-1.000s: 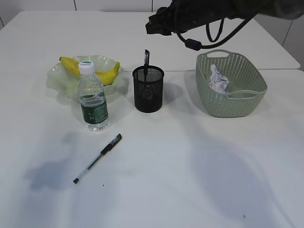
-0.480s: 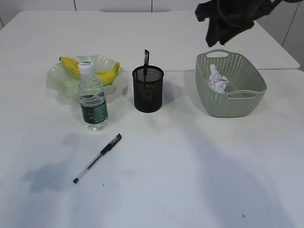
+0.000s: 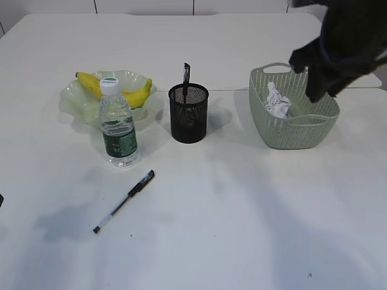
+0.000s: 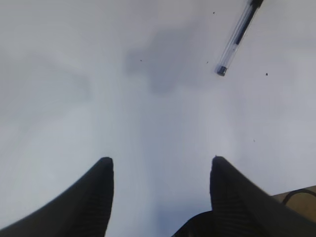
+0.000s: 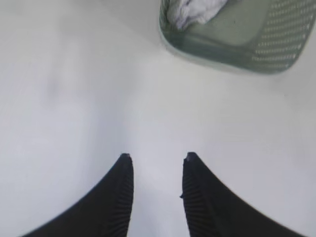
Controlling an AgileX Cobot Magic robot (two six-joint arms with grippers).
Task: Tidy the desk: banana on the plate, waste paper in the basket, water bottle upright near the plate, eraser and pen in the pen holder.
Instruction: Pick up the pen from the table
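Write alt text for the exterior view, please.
A white desk holds a banana on a green plate, an upright water bottle, a black mesh pen holder, a loose pen, and a basket containing waste paper.

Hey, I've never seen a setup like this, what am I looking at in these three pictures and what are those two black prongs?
It is a two-armed robot tidying a white desk. One camera faces the desk; the other two sit on the wrists, so the black prongs are each claw's own fingers. The left claw and right claw are both open and hold nothing. On the desk: a banana on a green plate, a water bottle upright in front of it, a black pen holder, waste paper in a basket, and a pen lying loose.
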